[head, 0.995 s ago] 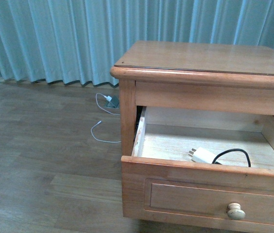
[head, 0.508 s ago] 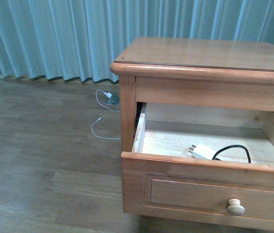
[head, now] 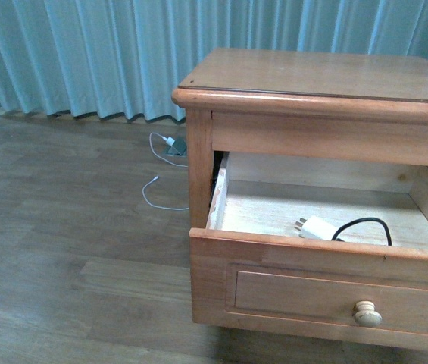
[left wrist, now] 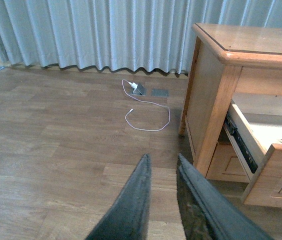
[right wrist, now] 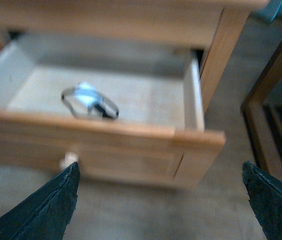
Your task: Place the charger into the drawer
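The charger [head: 316, 227], a small white plug adapter with a looped black cable, lies on the pale floor of the pulled-out drawer [head: 304, 292] of the wooden nightstand. In the blurred right wrist view the charger [right wrist: 87, 95] shows inside the drawer [right wrist: 131, 145], and my right gripper [right wrist: 160, 172] hangs open in front of the drawer's face, holding nothing. My left gripper [left wrist: 160, 161] is shut and empty above the wood floor, left of the nightstand. Neither gripper shows in the front view.
A second charger with a thin white cord [head: 164, 163] lies on the floor by a floor socket near the curtain. The nightstand's top [head: 320, 76] overhangs the drawer. A dark wooden frame [right wrist: 270, 100] stands beside the nightstand in the right wrist view.
The front view has shifted slightly, so the nightstand sits a little higher in the frame. The charger stays in the same place in the drawer.
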Controlling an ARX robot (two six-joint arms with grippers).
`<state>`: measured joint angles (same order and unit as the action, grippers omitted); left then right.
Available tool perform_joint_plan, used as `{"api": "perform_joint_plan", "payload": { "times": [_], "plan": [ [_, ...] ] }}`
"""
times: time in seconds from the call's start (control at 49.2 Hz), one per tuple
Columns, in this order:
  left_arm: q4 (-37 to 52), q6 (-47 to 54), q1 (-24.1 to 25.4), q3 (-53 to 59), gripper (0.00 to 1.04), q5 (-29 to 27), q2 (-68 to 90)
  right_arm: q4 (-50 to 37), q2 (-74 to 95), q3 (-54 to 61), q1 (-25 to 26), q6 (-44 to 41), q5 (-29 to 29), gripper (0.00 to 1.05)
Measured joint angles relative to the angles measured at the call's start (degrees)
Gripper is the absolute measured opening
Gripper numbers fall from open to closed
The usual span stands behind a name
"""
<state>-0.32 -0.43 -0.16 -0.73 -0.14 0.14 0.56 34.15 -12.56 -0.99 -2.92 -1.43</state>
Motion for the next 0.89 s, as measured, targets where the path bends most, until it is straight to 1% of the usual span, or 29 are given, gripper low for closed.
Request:
{"api": "perform_joint_plan", "payload": {
  "times": [0.041, 0.061, 0.081, 0.142, 0.203, 0.365, 0.386, 0.447, 0.548, 0.67, 0.792, 0.893],
  "plan": [
    [0.00, 0.00, 0.00, 0.00, 0.30, 0.00, 0.00, 4.52, 2.86, -1.31, 0.04, -0.98, 1.46, 0.97],
    [0.00, 0.00, 0.00, 0.00, 0.35, -0.02, 0.00, 6.34, 5.29, -1.92, 0.31, -1.42, 2.84, 0.97],
    [0.00, 0.00, 0.00, 0.00, 0.37, -0.02, 0.00, 6.58, 6.19, -2.08, 0.33, -1.70, 3.23, 0.97],
    [0.00, 0.00, 0.00, 0.00, 0.47, 0.00, 0.00, 6.88, 11.50, -3.37, 0.55, -3.19, 5.16, 0.97],
    [0.00, 0.00, 0.00, 0.00, 0.58, 0.00, 0.00, 6.16, 16.92, -5.51, 0.96, -4.00, 7.13, 0.97],
    [0.00, 0.00, 0.00, 0.00, 0.85, 0.00, -0.02, 2.03, 30.80, -11.63, 0.17, -3.96, 9.07, 0.97],
    [0.00, 0.00, 0.00, 0.00, 0.87, 0.00, -0.02, 1.79, 31.65, -12.00, 0.02, -3.85, 9.16, 0.97],
    [0.00, 0.00, 0.00, 0.00, 1.00, 0.00, -0.04, -0.02, 37.83, -14.49, -1.27, -2.71, 9.49, 0.97],
    [0.00, 0.11, 0.00, 0.00, 0.99, 0.00, -0.04, -3.76, 45.35, -17.90, -3.21, -1.36, 8.24, 0.97],
    [0.00, 0.11, 0.00, 0.00, 0.99, 0.00, -0.04, -8.50, 53.70, -22.14, -5.57, -0.11, 3.78, 0.97],
    [0.00, 0.11, 0.00, 0.00, 0.99, 0.00, -0.04, -11.93, 58.99, -25.86, -6.51, 0.50, 1.27, 0.97],
    [0.00, 0.11, 0.00, 0.00, 0.99, 0.00, -0.04, -16.65, 64.70, -30.16, -6.67, 2.56, -0.90, 0.97]
  ]
}}
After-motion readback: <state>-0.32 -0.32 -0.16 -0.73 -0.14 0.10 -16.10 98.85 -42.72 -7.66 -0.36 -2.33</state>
